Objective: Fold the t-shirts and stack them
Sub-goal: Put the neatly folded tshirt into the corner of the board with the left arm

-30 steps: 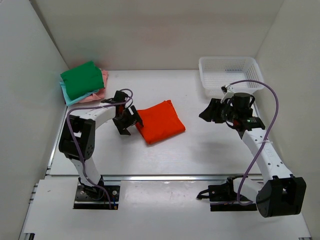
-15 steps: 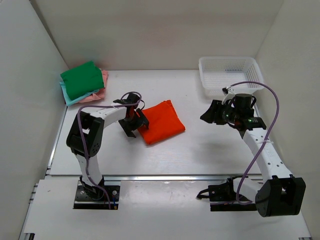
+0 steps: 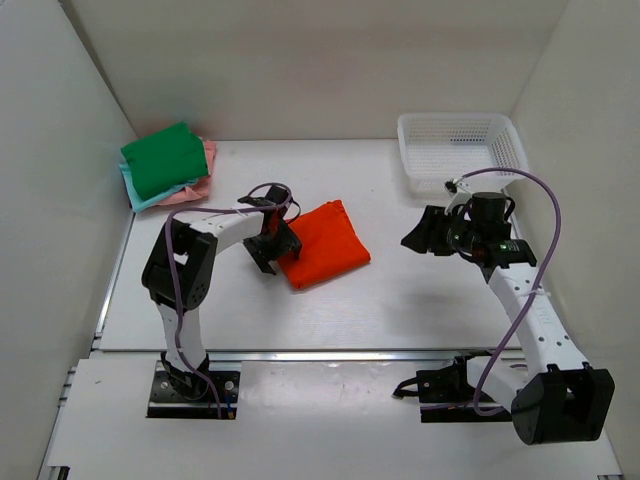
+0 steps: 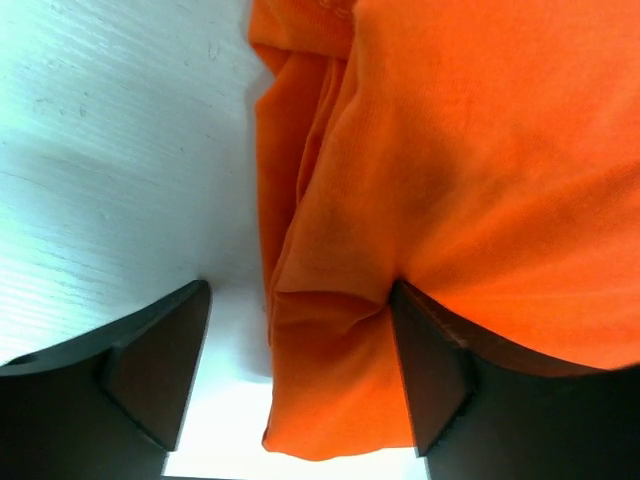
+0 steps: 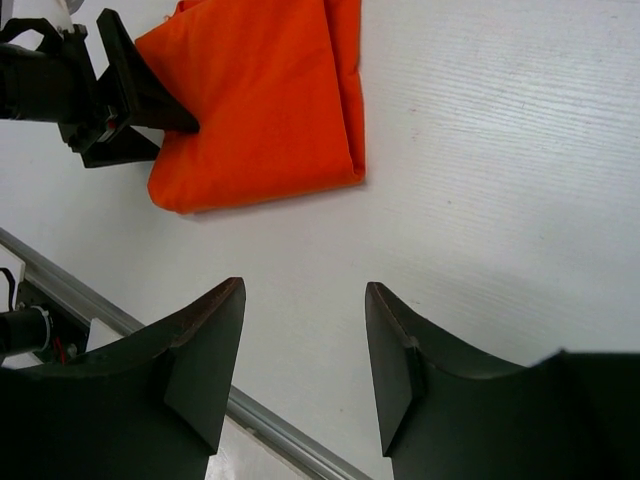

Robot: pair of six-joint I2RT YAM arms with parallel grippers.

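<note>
left gripper (image 4: 300, 335) is spreading released across orange shirt's (image 3: 325, 243) left edge. right gripper (image 5: 305, 310) is hovering released over table (image 3: 420, 295). folded stack (image 3: 165, 162) and basket (image 3: 460, 150) are sitting well apart.

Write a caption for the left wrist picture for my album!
Left hand open, straddling the edge of the orange shirt on the table.

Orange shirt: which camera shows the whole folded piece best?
Top external: the orange shirt lies almost whole, with its surroundings. Right wrist shows most of it, cropped at the top edge. Left wrist shows only one corner, close up.
</note>
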